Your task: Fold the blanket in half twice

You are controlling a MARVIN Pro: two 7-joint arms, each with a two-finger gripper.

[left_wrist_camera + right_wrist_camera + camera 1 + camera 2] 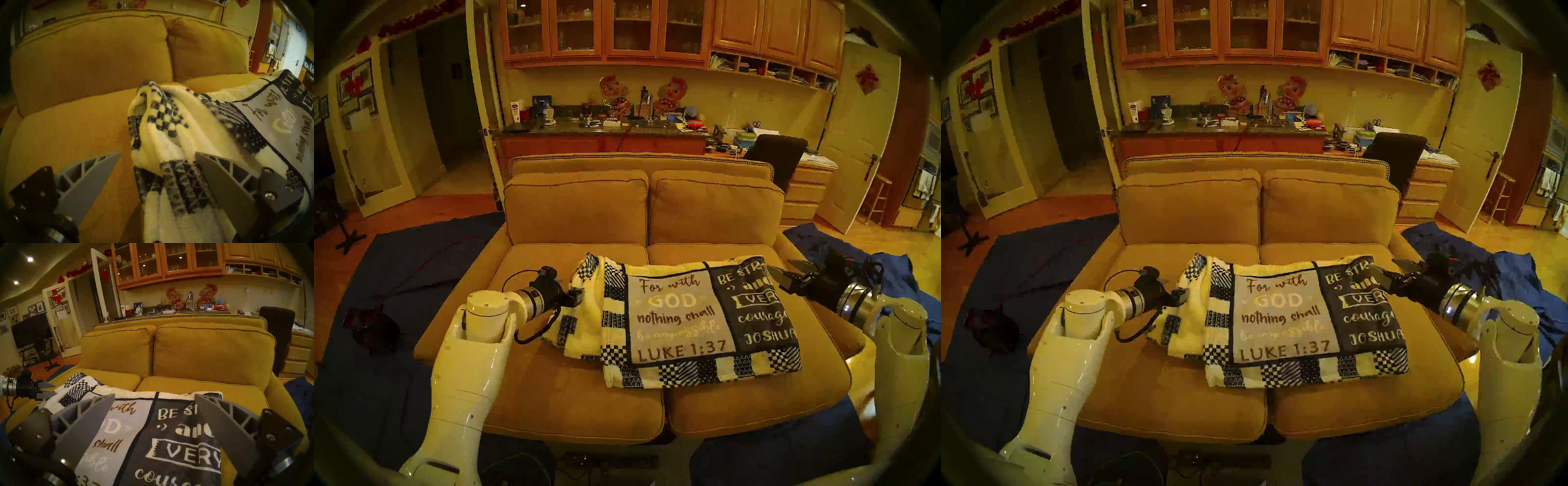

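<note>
The blanket (680,319) lies folded on the sofa seat, navy-and-cream, with the "For with GOD" and "JOSHUA" panels face up and a checkered border along the front. A bunched flap with cream back spills off its left side. My left gripper (575,295) is open at that flap. In the left wrist view (157,153) the bunched blanket (169,132) lies between the spread fingers. My right gripper (780,271) is open and empty, just above the blanket's far right corner, which also shows in the right wrist view (154,394).
The tan sofa (572,383) has two seat cushions and two back cushions (578,210) behind the blanket. Plain dark blue cloths cover the floor at the left (398,258) and right (890,271). A black office chair (778,156) stands behind the sofa.
</note>
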